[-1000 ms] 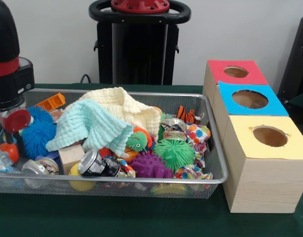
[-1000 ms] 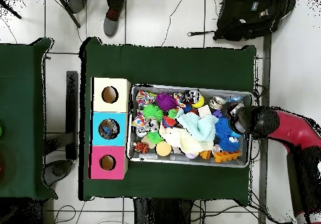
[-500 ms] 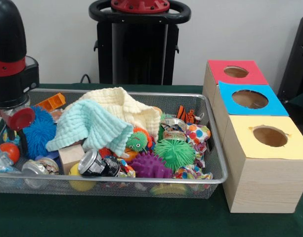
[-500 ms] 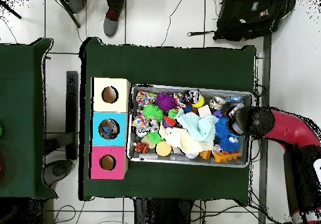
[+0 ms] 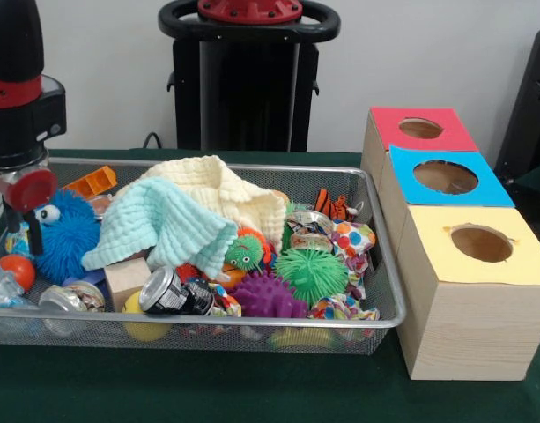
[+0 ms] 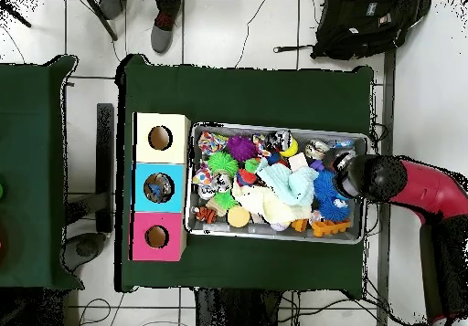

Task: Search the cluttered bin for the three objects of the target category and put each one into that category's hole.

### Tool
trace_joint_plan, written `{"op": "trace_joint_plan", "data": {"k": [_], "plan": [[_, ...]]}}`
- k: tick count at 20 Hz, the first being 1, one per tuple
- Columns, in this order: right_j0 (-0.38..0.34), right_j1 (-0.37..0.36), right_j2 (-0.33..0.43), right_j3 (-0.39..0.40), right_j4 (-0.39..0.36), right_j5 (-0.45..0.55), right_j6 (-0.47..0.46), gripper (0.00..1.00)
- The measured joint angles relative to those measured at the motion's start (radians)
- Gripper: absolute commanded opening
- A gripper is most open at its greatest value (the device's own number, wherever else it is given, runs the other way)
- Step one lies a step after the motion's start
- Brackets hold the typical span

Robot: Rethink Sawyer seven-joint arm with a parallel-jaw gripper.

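The gripper [image 5: 23,198] hangs over the bin's [image 5: 388,300] left end, by the blue fuzzy toy [image 5: 65,233]; it is open and empty; toys fill the bin; right of it, the three boxes [image 5: 468,300] look unfed; sorting seems barely begun.

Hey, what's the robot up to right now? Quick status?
Gripper over bin's end, above blue fuzzy toy; gripper open. Nothing seen held. Cloths cover the pile's middle.
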Motion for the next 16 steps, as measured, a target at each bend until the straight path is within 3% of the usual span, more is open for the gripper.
{"op": "trace_joint_plan", "data": {"k": [8,16], "plan": [[-0.005,-0.033,0.01,0.018,0.001,0.0,0.0,1.0],[-0.027,-0.011,0.075,0.007,-0.002,0.005,-0.042,1.0]]}}
